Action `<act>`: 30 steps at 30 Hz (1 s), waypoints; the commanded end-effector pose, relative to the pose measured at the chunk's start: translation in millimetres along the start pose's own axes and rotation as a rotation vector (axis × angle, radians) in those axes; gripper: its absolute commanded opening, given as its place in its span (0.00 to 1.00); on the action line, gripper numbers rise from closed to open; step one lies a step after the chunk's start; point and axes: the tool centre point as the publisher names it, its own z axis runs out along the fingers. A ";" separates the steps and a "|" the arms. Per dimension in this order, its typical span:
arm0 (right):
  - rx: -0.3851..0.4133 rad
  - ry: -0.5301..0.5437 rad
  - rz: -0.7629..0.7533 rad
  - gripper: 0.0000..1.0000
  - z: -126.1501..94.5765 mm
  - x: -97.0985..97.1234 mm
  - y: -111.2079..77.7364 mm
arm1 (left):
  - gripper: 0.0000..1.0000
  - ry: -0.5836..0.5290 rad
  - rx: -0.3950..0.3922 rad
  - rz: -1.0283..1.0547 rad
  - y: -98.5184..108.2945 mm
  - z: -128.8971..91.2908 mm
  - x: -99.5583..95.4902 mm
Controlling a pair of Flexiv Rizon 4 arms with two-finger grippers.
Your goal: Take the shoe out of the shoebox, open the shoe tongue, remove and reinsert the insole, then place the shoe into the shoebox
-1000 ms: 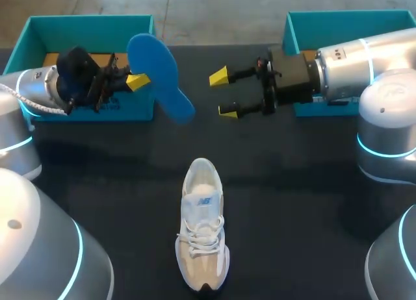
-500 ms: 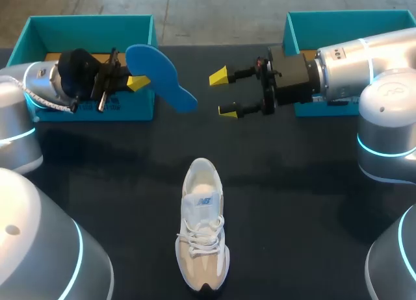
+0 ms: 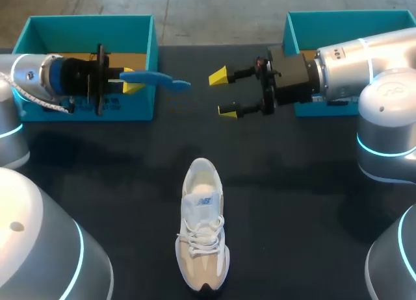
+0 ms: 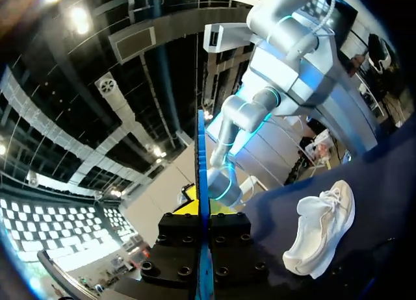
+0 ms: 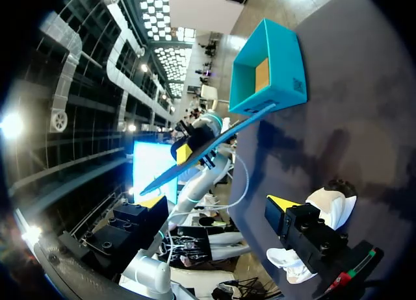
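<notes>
The white shoe (image 3: pixel 203 232) stands on its sole on the black table (image 3: pixel 292 215), outside both boxes. Beyond the shoe and to its left, the left gripper (image 3: pixel 133 83) clamps the blue insole (image 3: pixel 162 80), seen edge-on, in front of a teal box (image 3: pixel 91 34). Beyond the shoe and to its right, the right gripper (image 3: pixel 223 92) hangs with fingers spread wide, holding nothing, before a second teal box (image 3: pixel 344 21).
</notes>
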 end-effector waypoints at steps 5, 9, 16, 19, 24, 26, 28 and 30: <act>-0.003 -0.002 0.000 1.00 1.5 0.0 -0.8 | 0.00 0.024 -0.110 0.225 -10.2 1.9 5.7; -0.003 -0.002 0.000 1.00 1.5 0.0 -0.8 | 0.00 0.055 -0.130 0.272 -7.0 1.1 4.6; -0.003 -0.002 0.000 1.00 1.5 0.0 -0.8 | 0.00 0.105 -0.139 0.376 -5.0 0.9 1.9; -0.003 -0.002 0.000 1.00 1.5 0.0 -0.8 | 0.00 0.136 -0.152 0.447 -5.3 0.1 2.4; -0.003 -0.002 0.000 1.00 1.5 0.0 -0.8 | 0.00 0.166 -0.161 0.519 -3.1 -1.1 4.6; -0.003 -0.002 0.000 1.00 1.5 0.0 -0.8 | 0.00 0.184 -0.171 0.566 -1.6 -1.2 5.6; -0.003 -0.002 0.000 1.00 1.5 0.0 -0.8 | 0.00 0.201 -0.183 0.616 0.5 -1.5 6.5; -0.003 -0.002 0.000 1.00 1.5 0.0 -0.8 | 0.00 0.201 -0.183 0.616 0.5 -1.5 6.5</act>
